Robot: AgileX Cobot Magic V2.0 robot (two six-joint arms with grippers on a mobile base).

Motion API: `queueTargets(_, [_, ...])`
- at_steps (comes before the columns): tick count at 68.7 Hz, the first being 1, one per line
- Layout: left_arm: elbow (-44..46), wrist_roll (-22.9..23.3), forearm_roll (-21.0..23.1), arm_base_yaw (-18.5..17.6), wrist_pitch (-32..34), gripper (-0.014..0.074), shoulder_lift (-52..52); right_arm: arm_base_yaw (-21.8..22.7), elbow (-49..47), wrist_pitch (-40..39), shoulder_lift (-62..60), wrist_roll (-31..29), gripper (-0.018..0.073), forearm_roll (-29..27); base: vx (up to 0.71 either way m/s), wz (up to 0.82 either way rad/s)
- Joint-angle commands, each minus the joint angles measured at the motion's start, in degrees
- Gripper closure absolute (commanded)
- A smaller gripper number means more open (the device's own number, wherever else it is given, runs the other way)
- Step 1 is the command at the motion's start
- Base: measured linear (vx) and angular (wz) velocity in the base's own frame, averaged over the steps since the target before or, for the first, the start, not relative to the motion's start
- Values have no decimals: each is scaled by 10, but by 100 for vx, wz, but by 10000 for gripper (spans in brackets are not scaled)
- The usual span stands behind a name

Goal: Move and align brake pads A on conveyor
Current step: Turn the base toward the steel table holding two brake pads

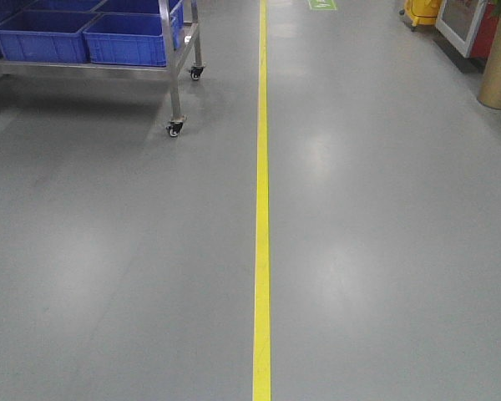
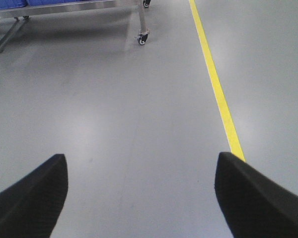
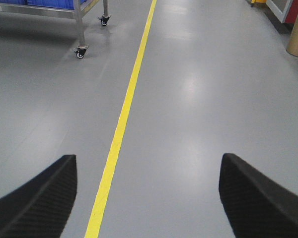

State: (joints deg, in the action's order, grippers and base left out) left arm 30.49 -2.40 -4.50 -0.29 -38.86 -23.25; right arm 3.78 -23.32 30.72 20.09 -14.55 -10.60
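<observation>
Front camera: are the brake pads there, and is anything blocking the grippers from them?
No pads or conveyor show in any view, so I cannot tell. Ahead of the open left gripper and right gripper lies only floor with a yellow line; a cart stands off left.

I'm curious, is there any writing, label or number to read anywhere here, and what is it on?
No text can be read in any view.
Green floor mark: white shapes on it, cut off at the picture's top edge and too blurred to read.
Blue bins, yellow floor line: no lettering shows.
</observation>
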Motion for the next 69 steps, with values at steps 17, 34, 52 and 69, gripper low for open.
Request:
queueTargets(17, [14,3,2,-2,39,10,-3,1,-16,-40,3,-2,-9,0,38,10])
queueTargets(34, [14,3,2,-2,39,10,-3,1,-16,-40,3,-2,-9,0,26,54])
queueTargets(52, [14,3,2,-2,39,10,-3,1,-16,-40,3,-2,-9,0,19,82])
queueTargets(69, [14,3,2,-2,39,10,-3,1,-16,-40,3,-2,-9,0,14,86])
